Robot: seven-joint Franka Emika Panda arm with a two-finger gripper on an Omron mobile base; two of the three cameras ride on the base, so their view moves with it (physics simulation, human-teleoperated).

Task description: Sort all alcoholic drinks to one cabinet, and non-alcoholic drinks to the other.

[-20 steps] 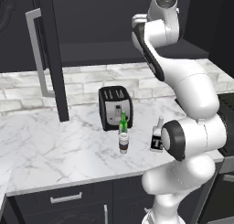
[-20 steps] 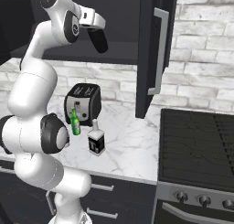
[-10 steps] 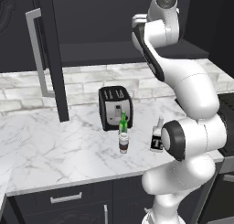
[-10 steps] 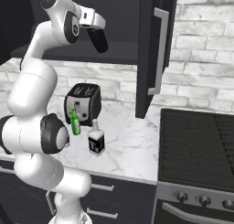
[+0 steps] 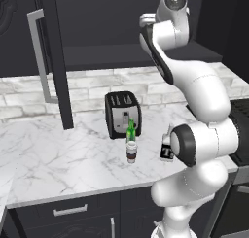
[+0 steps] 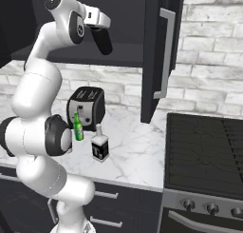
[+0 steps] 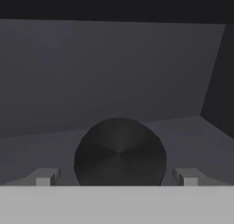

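Note:
The black flask (image 7: pixel 119 152) hangs tilted from my gripper inside the dark wall cabinet (image 5: pixel 107 55). My gripper (image 7: pixel 116 177) holds it between its fingers. In the right base view the gripper (image 6: pixel 102 39) reaches into the cabinet (image 6: pixel 118 61) above the counter. Down on the counter stand the green beer bottle (image 5: pixel 130 130), the white coffee cup (image 5: pixel 131 151) just in front of it, and the squat pale bottle (image 6: pixel 99 146) with its black label. The green bottle (image 6: pixel 78 127) is partly hidden by the cup in the left base view.
A black-and-silver toaster (image 5: pixel 122 113) sits behind the bottles on the marble counter (image 5: pixel 58 159). The open cabinet doors (image 5: pixel 53 62) (image 6: pixel 159 51) hang at either side. A dark stove (image 6: pixel 204 151) lies to the right, with drawers (image 5: pixel 70 210) below the counter.

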